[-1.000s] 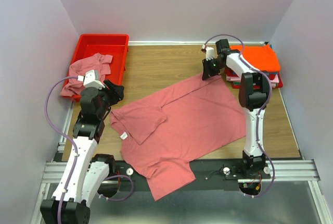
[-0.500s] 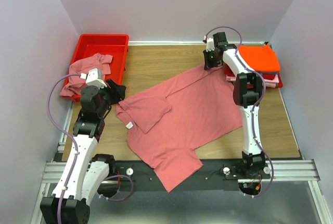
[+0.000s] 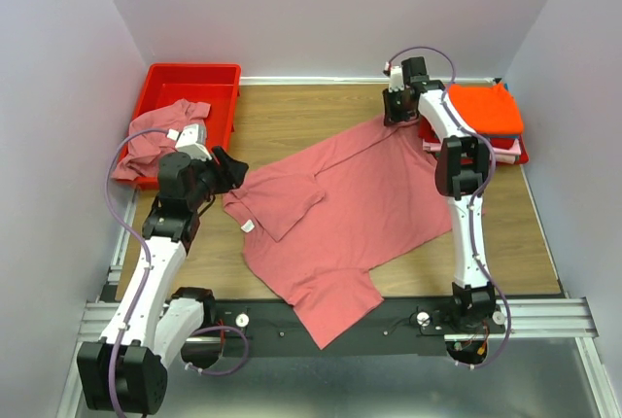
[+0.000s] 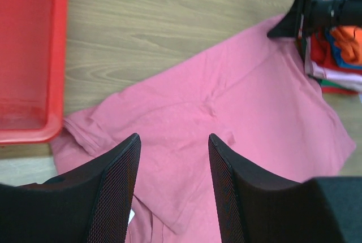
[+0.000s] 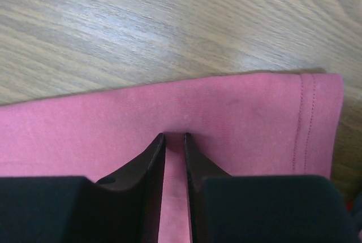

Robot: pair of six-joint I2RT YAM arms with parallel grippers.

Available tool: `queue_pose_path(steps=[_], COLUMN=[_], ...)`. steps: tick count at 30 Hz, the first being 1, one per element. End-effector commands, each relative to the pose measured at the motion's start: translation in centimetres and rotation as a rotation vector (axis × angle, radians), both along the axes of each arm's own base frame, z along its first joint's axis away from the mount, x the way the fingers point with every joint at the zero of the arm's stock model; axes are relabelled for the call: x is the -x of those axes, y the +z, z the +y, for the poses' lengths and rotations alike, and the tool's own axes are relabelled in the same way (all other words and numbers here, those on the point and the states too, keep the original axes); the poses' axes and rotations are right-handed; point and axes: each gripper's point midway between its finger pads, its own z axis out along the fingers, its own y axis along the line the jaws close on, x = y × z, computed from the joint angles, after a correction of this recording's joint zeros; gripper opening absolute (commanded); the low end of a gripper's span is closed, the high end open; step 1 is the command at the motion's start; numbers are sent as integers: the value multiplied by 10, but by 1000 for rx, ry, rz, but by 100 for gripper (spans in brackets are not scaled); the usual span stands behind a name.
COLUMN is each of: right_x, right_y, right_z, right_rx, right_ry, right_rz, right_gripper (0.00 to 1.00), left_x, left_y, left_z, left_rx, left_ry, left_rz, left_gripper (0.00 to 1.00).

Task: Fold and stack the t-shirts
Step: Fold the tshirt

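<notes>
A large rose-pink t-shirt (image 3: pixel 340 214) lies spread on the wooden table, its left sleeve folded inward and a small white tag (image 3: pixel 247 226) at its left edge. My right gripper (image 3: pixel 394 119) stands at the shirt's far corner. In the right wrist view (image 5: pixel 174 135) its jaws are nearly together, with pink cloth (image 5: pixel 237 107) filling the thin gap just inside the hem. My left gripper (image 3: pixel 231 170) hovers open over the shirt's left side (image 4: pixel 173 137), with nothing between its fingers. Folded shirts, a bright orange one (image 3: pixel 483 107) on top, are stacked at the far right.
A red bin (image 3: pixel 190 83) sits at the far left with another pink shirt (image 3: pixel 155 136) draped over its near rim. The bin's corner (image 4: pixel 34 85) shows in the left wrist view. White walls close in the table on three sides.
The pink shirt has slid away from the near edge, toward the far right, with my right gripper at its corner. My left gripper has moved right, over the shirt's left side.
</notes>
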Motion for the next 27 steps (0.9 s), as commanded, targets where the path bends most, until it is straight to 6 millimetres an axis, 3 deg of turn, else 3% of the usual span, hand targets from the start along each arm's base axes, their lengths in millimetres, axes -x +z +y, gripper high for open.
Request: queue_pose_path(steps=[1, 2, 4, 5, 6, 8, 11, 12, 13, 14, 15, 17, 18, 19, 20, 22, 23, 24, 25, 26, 27], right_x=[14, 22, 32, 42, 47, 64, 108, 134, 146, 158, 179, 194, 209, 206, 210, 220, 214, 216, 221, 217, 222], right_y=[-4, -1, 35, 34, 60, 71, 89, 75, 84, 78, 74, 69, 56, 67, 52, 56, 70, 69, 52, 63, 60], right_z=[16, 20, 40, 43, 52, 65, 98, 117, 129, 141, 168, 195, 220, 239, 254, 287, 306, 327, 331, 345, 356], right_rx=[-91, -109, -187, -185, -184, -191, -226, -218, -211, -194, -188, -170, -172, -183, -202, -249, -293, -320, -309, -334, -338], right_ry=[129, 176, 272, 316, 358, 449, 600, 683, 729, 776, 840, 876, 893, 902, 879, 898, 877, 875, 881, 865, 864], right_rz=[34, 37, -8, -3, -50, -71, -79, -46, -63, -58, -43, -24, 22, -7, 45, 54, 34, 36, 65, 39, 41], right_gripper=[29, 32, 34, 35, 35, 36, 37, 37, 37, 37, 38, 38, 37, 37, 37, 37, 37, 37, 36, 37, 37], left_x=[5, 7, 11, 13, 15, 18, 22, 22, 24, 25, 25, 28, 29, 34, 38, 43, 51, 59, 61, 64, 68], left_y=[21, 23, 27, 29, 30, 34, 39, 43, 48, 50, 57, 71, 80, 93, 104, 120, 130, 149, 152, 158, 167], left_z=[-22, -23, -28, -29, -30, -32, -32, -31, -31, -29, -28, -22, -17, -14, -10, 1, 6, 13, 16, 19, 21], left_rx=[5, -1, -3, -7, -7, -11, -19, -25, -28, -32, -37, -52, -61, -65, -70, -84, -91, -96, -97, -100, -100], left_ry=[-159, -174, -203, -215, -225, -240, -245, -240, -236, -231, -224, -192, -160, -139, -118, -54, -31, 7, 25, 39, 52], left_rz=[-64, -74, -89, -101, -104, -117, -132, -140, -153, -154, -167, -207, -221, -257, -278, -318, -347, -395, -408, -426, -450], left_gripper=[59, 59, 59, 60, 60, 60, 60, 60, 60, 60, 60, 60, 60, 60, 60, 60, 60, 60, 60, 60, 60])
